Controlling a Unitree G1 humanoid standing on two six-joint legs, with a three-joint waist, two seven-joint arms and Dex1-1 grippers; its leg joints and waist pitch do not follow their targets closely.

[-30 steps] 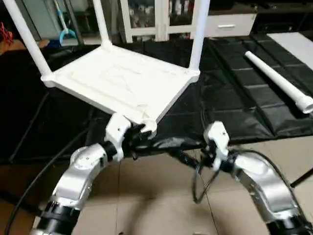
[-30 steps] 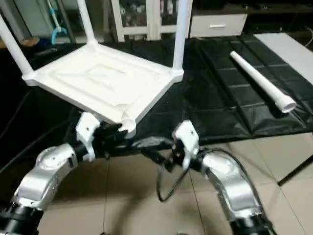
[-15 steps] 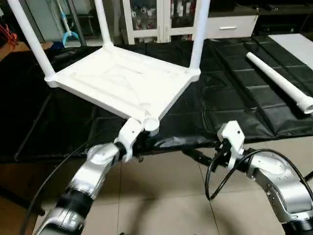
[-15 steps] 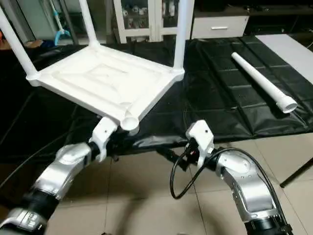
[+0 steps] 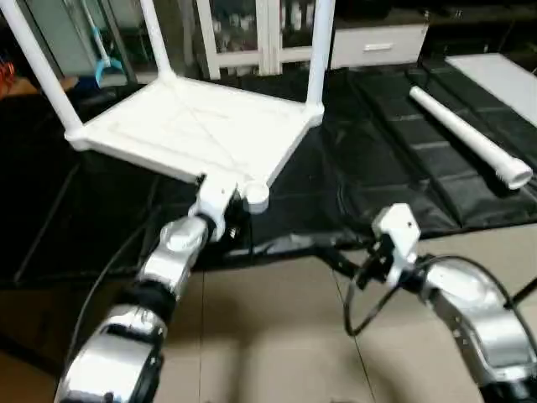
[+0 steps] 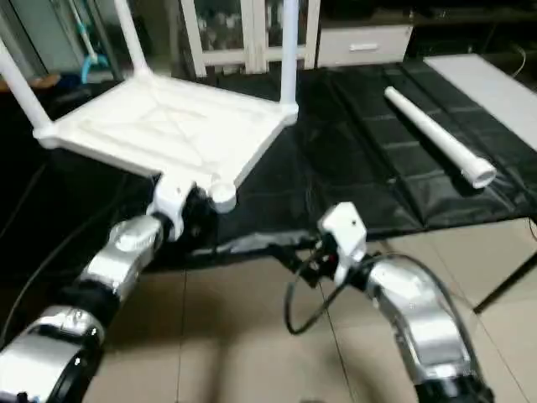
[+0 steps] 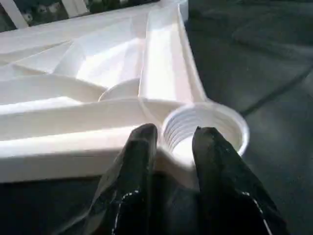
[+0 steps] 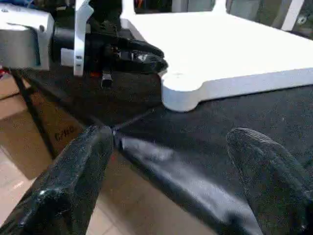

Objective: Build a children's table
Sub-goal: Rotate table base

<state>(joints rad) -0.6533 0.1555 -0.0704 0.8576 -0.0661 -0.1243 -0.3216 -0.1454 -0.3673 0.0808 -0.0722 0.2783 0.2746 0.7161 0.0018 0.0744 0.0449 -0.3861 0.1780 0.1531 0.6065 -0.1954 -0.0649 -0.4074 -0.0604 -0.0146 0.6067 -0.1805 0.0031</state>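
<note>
Head views: the white table top lies upside down, ribbed underside up, on a black mat that covers a work table. Three white legs stand upright in its corner sockets: one at the far left, one at the far corner and one at the right. The fourth leg lies loose on the mat, well apart to the right of the top. The near corner socket carries no leg. The left gripper is at that near corner, its silver forearm reaching up from the lower left. The right gripper hangs over the tiled floor at the mat's near edge, apart from the top. A white cabinet and a drawer unit stand behind the mat. Left wrist view: the two black fingers are set narrow, apart at the threaded empty socket and holding nothing. Right wrist view: the jaws stand wide with nothing between them; the fingers frame the mat edge, and beyond them the left gripper shows at the top's corner.
</note>
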